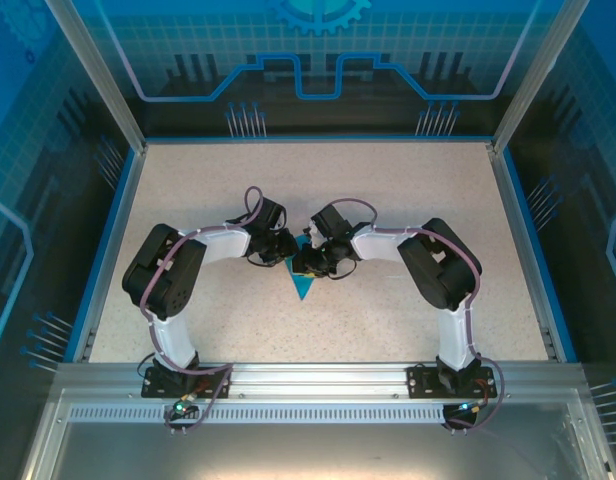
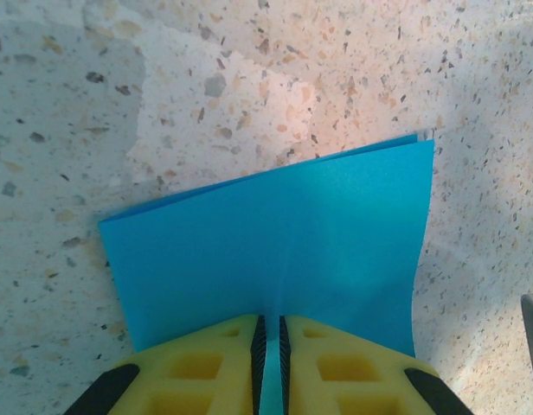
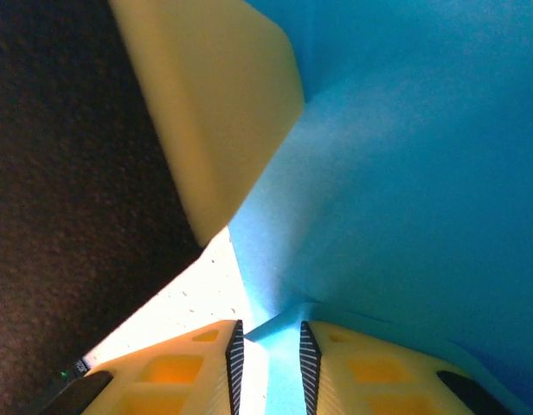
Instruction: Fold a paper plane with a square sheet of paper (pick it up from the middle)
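Left end effector [image 2: 269, 350] is pinched together on the folded paper plane [image 2: 275, 233]. Plane sits mid-worktop [image 2: 249, 78], directly ahead, long axis nose-first toward my bases. Right end effector [image 3: 268, 363] has fingers slightly apart astride its edge. Both arms equally near.

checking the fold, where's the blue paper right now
In the top view the folded blue paper is at mid-table, point toward the arm bases, between the left hand, which pinches its edge, and the right hand.
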